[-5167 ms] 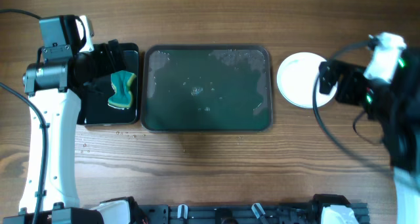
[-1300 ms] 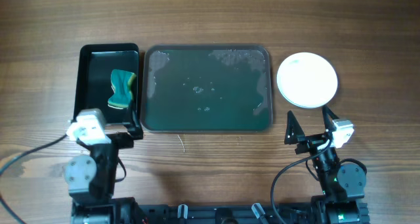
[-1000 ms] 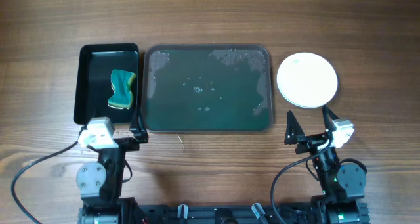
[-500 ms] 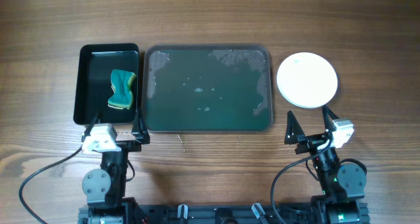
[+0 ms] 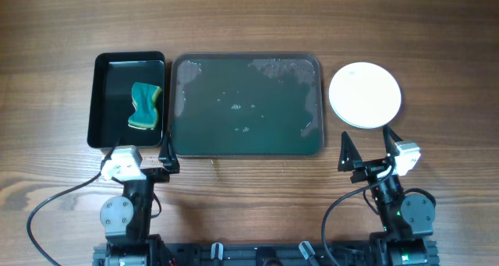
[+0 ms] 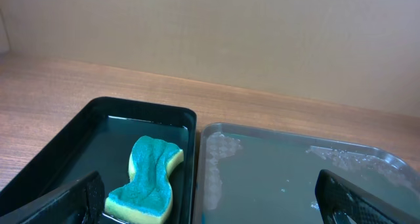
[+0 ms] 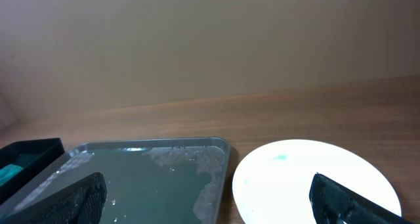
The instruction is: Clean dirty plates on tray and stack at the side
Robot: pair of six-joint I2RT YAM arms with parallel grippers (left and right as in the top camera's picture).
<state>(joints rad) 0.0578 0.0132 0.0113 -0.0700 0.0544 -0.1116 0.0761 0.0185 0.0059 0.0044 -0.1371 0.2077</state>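
The left gripper (image 5: 144, 147) and right gripper (image 5: 367, 145) are held spread and empty in front of the wet tray (image 5: 245, 102), beside which a white plate (image 5: 365, 94) is laid.

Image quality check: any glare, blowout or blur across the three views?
Overhead: sharp and evenly lit; the plate is nearly blown out, and the wet tray shows a pale, patchy sheen. Left wrist: the sponge is crisp, no glare. Right wrist: the plate is bright, but a faint teal mark shows on it.
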